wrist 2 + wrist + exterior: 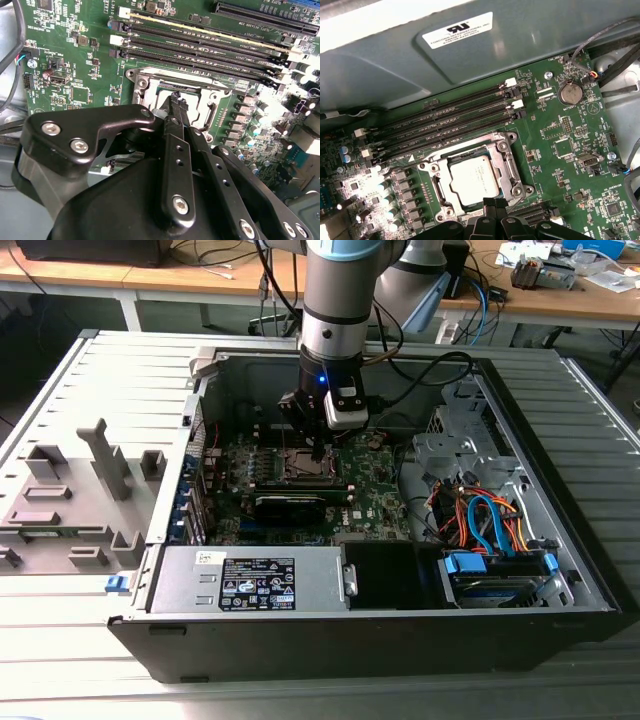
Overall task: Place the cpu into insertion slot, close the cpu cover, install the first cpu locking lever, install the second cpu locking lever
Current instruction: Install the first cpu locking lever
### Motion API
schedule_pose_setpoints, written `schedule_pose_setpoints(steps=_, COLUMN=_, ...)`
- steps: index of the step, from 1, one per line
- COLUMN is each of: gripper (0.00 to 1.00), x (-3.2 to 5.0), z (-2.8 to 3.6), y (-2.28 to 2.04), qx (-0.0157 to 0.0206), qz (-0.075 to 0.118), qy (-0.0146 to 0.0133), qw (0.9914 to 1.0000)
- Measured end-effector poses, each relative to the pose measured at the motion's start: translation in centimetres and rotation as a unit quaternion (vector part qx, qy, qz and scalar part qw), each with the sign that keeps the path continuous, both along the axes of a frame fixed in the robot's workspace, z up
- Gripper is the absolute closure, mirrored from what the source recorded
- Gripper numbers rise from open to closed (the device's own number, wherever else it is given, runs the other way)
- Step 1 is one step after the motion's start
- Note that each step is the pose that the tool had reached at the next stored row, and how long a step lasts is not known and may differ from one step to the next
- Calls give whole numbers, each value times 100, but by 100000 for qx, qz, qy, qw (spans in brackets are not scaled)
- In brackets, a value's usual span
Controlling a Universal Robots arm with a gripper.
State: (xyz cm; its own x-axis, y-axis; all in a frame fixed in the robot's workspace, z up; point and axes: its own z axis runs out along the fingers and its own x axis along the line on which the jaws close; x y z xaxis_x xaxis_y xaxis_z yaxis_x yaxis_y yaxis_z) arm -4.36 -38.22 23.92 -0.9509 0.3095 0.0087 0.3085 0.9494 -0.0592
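Note:
The cpu (474, 180), a silver square, lies seated in the insertion slot (507, 150) on the green motherboard. The metal cover frame (436, 172) lies flat around it. A thin wire lever (518, 201) runs along the socket edge nearest the fingers; I cannot tell whether it is latched. My gripper (494, 202) is shut, its two black fingers pressed together with nothing seen between them. In the second wrist view the gripper (175, 96) hangs low over the slot (150, 82). In the exterior view the gripper (318, 448) reaches down into the open case above the slot (300, 468).
Black memory slots (445, 117) run along one side of the socket, with the case wall (470, 60) behind them. A long black card (300, 505) lies just in front of the socket. The power supply (250, 580), drive cage and cables (480, 520) fill the case front. A grey fixture tray (80, 490) sits outside.

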Motion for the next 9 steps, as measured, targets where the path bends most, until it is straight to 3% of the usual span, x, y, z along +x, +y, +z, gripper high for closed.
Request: schedule_pose_setpoints(steps=9, gripper=89, x=0, z=0, y=0, qx=2, qz=218, qy=-3, qw=100000)
